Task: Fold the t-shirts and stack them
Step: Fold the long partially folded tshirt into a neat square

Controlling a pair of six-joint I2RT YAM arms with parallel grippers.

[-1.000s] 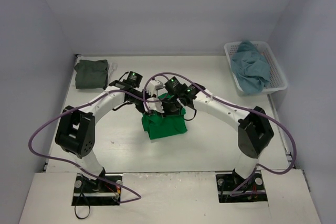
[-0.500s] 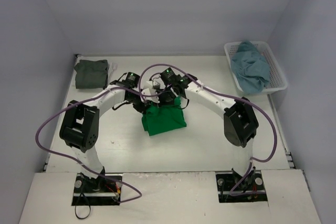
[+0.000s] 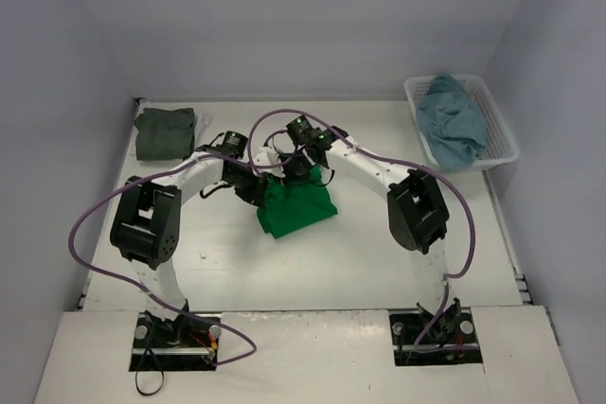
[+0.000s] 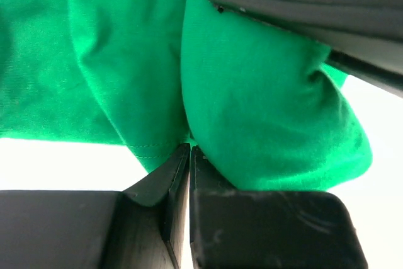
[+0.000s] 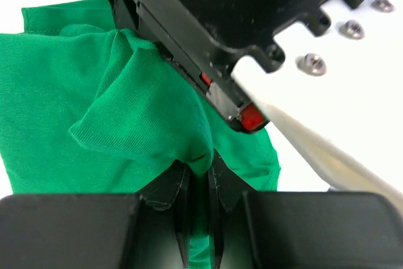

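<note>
At the far left corner of the table (image 3: 398, 253) a dark olive-grey t-shirt (image 3: 165, 132) lies folded into a neat rectangle, close to the left arm.

Toward the middle, the left gripper (image 4: 189, 155) has its two fingers pressed together. A hem of the bright green t-shirt (image 3: 298, 210) seems to be nipped between their tips, though the cloth bulges over the fingertips and hides the exact contact. That shirt sits near the centre of the table as a bunched, roughly folded bundle. Its far edge is gathered up where both arms meet, and the rest lies on the tabletop.

Just to the right of the left gripper, the right gripper (image 5: 199, 171) is almost closed, with a peaked fold of the same green cloth clamped in the narrow gap between its fingers. In the right wrist view the left gripper's black body crosses just above that fold.

At the far right edge stands a white slatted basket (image 3: 504, 144), and a dusty light blue t-shirt (image 3: 453, 120) is heaped, crumpled, inside it.
</note>
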